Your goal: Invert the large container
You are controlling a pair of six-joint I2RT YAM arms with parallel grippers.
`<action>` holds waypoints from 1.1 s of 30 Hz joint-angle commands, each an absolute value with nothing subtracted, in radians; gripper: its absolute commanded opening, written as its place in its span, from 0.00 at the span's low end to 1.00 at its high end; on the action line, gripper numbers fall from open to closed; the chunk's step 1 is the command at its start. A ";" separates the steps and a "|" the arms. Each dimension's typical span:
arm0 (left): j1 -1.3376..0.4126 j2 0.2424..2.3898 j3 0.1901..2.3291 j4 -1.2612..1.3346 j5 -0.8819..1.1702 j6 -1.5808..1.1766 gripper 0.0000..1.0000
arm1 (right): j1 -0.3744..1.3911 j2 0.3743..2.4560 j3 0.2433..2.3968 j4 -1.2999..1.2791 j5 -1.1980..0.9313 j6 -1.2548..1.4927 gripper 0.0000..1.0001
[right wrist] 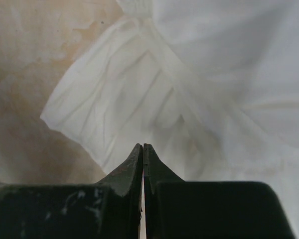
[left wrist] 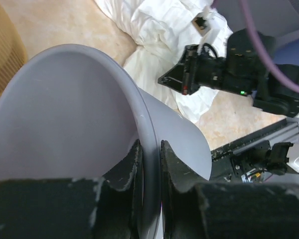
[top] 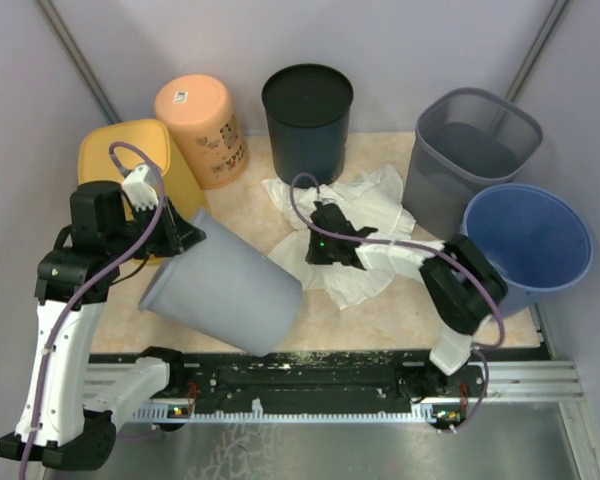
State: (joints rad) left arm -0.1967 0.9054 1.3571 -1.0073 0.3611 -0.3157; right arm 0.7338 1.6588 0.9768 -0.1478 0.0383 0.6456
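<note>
Gripping grey bin (left wrist: 65,114) rim, left fingers (left wrist: 123,172) (wrist view) | top: bin tilted | right fingers (right wrist: 132,169) clenched empty

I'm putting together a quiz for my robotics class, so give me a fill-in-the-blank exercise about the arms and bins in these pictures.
1. The left gripper clamps the grey container by its ___.
2. The right gripper, fingers shut, hangs over the ___ cloth.
3. The peach bin stands ___ down.

Missing words: rim; white; upside
</note>
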 commanded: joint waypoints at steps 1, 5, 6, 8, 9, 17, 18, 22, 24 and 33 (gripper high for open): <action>-0.200 0.892 1.438 -1.018 0.283 -0.348 0.00 | 0.752 1.831 1.101 -0.023 -0.011 0.596 0.00; -0.200 0.895 1.428 -1.007 0.296 -0.363 0.00 | 0.747 1.970 1.245 -0.154 0.200 0.597 0.00; -0.200 0.895 1.423 -1.003 0.303 -0.368 0.00 | 0.739 2.002 1.297 -0.207 0.276 0.594 0.00; -0.200 0.893 1.415 -0.994 0.313 -0.377 0.00 | 0.707 2.045 1.359 -0.290 0.388 0.589 0.00; -0.201 0.891 1.410 -0.989 0.317 -0.381 0.00 | 0.683 2.056 1.375 -0.318 0.432 0.595 0.00; -0.201 0.868 1.257 -0.790 0.468 -0.478 0.00 | 0.468 2.023 1.386 -0.333 0.480 0.616 0.00; -0.201 0.868 1.232 -0.741 0.488 -0.498 0.00 | 0.462 2.006 1.390 -0.332 0.464 0.605 0.00; -0.201 0.873 1.154 -0.624 0.538 -0.555 0.00 | 0.461 1.900 1.380 -0.300 0.343 0.550 0.00; -0.201 0.876 1.136 -0.575 0.540 -0.578 0.00 | 0.462 1.822 1.368 -0.300 0.243 0.546 0.03; -0.201 0.872 0.970 -0.294 0.562 -0.768 0.00 | 0.463 1.391 1.126 -0.371 0.022 0.549 0.45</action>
State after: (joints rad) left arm -0.1967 0.8860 1.0435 -0.5179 0.5110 -0.6357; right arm 0.4564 1.5822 1.2171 -0.3260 0.1070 0.5575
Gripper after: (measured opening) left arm 0.195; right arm 0.392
